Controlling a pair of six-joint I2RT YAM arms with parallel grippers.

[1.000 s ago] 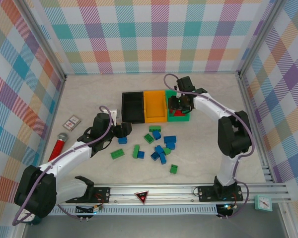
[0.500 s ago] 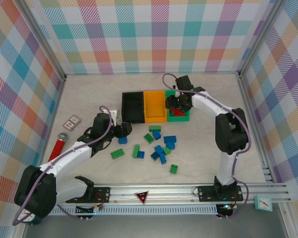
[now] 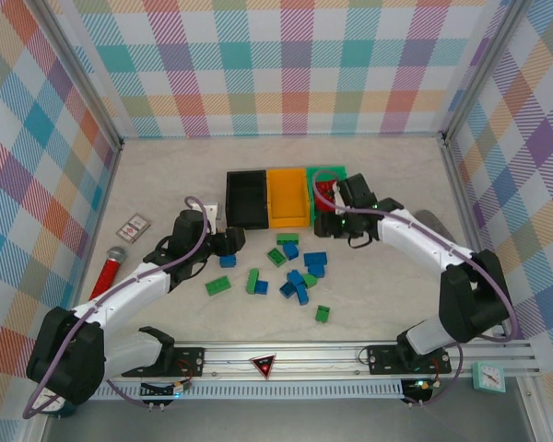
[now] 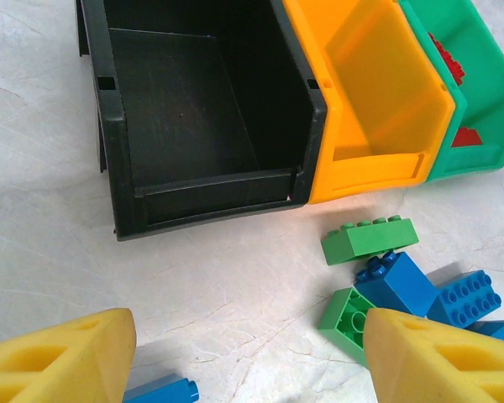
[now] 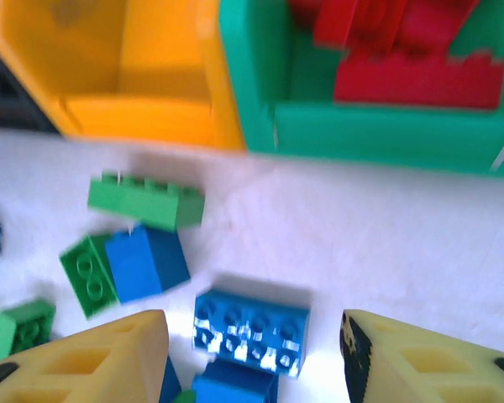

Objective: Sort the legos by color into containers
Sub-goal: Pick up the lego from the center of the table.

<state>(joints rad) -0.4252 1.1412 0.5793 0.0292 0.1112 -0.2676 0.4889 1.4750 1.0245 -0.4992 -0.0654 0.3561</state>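
- The loose legos (image 3: 298, 273) lie scattered on the table (image 3: 161, 180) just in front of the three bins. They are blue and green pieces, some touching or stacked on one another.
- The red bricks (image 5: 403, 50) are piled inside the green bin (image 5: 378, 130), so red looks sorted; blue and green remain.
- The orange bin (image 4: 370, 172) and the black bin (image 4: 210, 197) are both empty, standing side by side and touching, with the green bin on the far end.
- The right gripper (image 5: 250, 336) hovers above a blue brick (image 5: 252, 312), its fingers spread wide and carrying nothing. The step in hand looks like picking this piece.
- Next it calls for a descent so the fingers straddle the brick, a firm close, then a carry to an empty bin.
- The left gripper (image 4: 248, 336) is also spread and empty, near the black bin's front, with a small blue piece (image 4: 161, 391) by one finger.
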